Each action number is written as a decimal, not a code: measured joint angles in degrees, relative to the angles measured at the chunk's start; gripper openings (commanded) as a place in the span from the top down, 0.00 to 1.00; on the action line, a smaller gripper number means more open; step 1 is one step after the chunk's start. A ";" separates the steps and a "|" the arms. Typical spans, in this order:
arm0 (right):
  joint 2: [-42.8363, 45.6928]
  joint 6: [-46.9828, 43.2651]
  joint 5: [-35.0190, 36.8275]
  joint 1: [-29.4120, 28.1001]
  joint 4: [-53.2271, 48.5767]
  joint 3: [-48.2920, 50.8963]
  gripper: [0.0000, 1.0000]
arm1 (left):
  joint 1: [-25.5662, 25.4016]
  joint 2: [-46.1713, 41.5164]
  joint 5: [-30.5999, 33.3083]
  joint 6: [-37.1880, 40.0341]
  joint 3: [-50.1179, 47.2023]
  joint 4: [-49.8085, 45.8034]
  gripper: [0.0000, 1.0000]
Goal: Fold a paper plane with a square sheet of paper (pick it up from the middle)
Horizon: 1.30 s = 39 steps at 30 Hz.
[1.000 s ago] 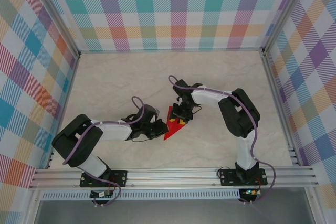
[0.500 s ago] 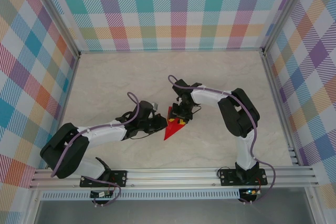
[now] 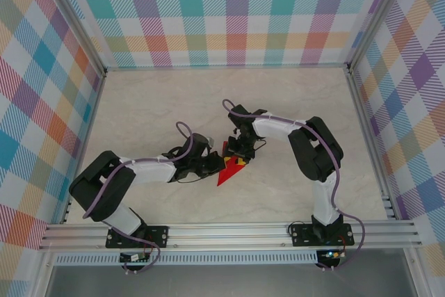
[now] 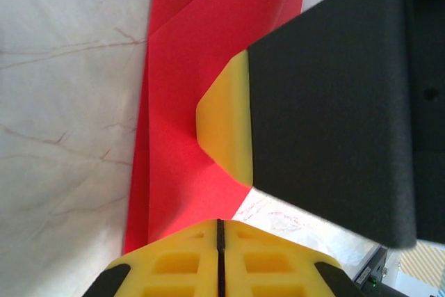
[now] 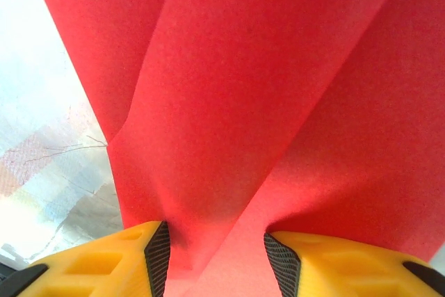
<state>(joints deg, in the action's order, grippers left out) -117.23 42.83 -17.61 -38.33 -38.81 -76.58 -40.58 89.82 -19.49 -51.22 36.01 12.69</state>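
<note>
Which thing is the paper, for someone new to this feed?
Find the middle of the pale marble table. Between the left claw and right claw lies the paper: a small folded wedge tapering toward the near edge, bright red where the claws are black and yellow.

The top view is bright and even, with only soft little shadows on the table (image 3: 153, 109). Both wrist views are very close and a bit fuzzy, with white glare at the left side

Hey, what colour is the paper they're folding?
Plain bright red paper, clearest in the right wrist view.
</note>
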 measured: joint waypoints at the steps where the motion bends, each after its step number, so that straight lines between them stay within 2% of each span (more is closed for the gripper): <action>1: 0.00 0.00 0.00 0.00 -0.04 0.00 0.52 | 0.00 0.66 0.00 0.02 0.35 0.22 0.93; 29: 0.00 0.07 0.00 0.00 -0.07 0.00 0.53 | 0.00 5.51 1.16 0.28 2.51 -1.18 0.95; 39: 2.32 -0.04 0.55 -0.33 1.05 0.52 0.52 | 0.02 6.08 1.03 1.31 2.89 -1.66 0.99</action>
<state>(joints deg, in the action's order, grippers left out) -114.91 42.78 -17.06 -38.65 -37.76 -76.05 -40.56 95.90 -18.46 -49.91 38.89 11.03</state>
